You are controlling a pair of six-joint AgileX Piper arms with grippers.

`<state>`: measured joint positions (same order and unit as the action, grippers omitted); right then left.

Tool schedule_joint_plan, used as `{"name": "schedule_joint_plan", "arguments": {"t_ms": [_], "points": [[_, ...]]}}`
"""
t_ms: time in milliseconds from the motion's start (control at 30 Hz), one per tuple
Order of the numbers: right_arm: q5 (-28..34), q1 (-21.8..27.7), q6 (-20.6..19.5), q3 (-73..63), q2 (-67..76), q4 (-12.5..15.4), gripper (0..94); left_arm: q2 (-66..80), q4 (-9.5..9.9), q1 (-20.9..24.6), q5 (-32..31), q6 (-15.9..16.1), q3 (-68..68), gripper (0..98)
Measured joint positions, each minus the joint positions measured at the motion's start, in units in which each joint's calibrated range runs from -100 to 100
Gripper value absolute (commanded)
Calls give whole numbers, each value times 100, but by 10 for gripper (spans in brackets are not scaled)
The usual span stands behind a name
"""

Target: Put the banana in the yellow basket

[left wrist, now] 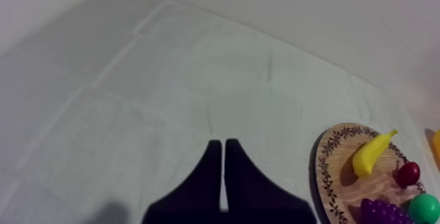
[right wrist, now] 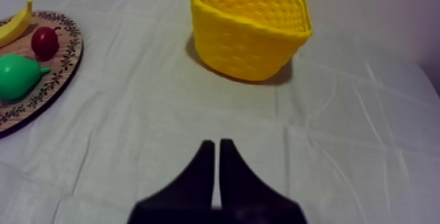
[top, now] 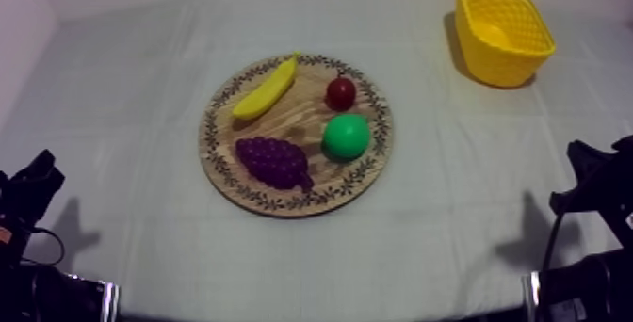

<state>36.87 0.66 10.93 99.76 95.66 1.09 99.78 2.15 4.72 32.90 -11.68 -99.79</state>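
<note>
A yellow banana lies on the far left part of the round wooden board in the middle of the table. The yellow basket stands at the far right, with nothing in it. My left gripper hovers above the table at the left edge, shut, its fingers together as a narrow wedge over bare cloth, left of the board and banana. My right gripper hovers above the table at the right edge, also shut, with the basket ahead of it.
On the board also lie a small red fruit, a green pear and a purple bunch of grapes. Bare cloth lies between the board and the basket and along the table's front.
</note>
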Motion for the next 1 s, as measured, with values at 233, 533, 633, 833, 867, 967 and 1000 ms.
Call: {"name": "schedule_joint_plan", "arguments": {"t_ms": [233,533,633,833,867,967,1000], "points": [[0,0,-3,0,0,0,6,0,0,0,0,0,0,1],[45,-54,76,0,0,5,6,0,0,0,0,0,0,1],[91,-213,331,0,0,24,6,0,0,0,0,0,0,1],[91,-318,537,-6,0,36,6,0,0,0,0,0,0,1],[91,-324,513,-6,0,36,6,0,0,0,0,0,0,1],[165,-332,300,-13,0,36,6,0,0,0,0,0,0,1],[165,-332,196,-13,0,36,6,0,0,0,0,0,0,1]]}}
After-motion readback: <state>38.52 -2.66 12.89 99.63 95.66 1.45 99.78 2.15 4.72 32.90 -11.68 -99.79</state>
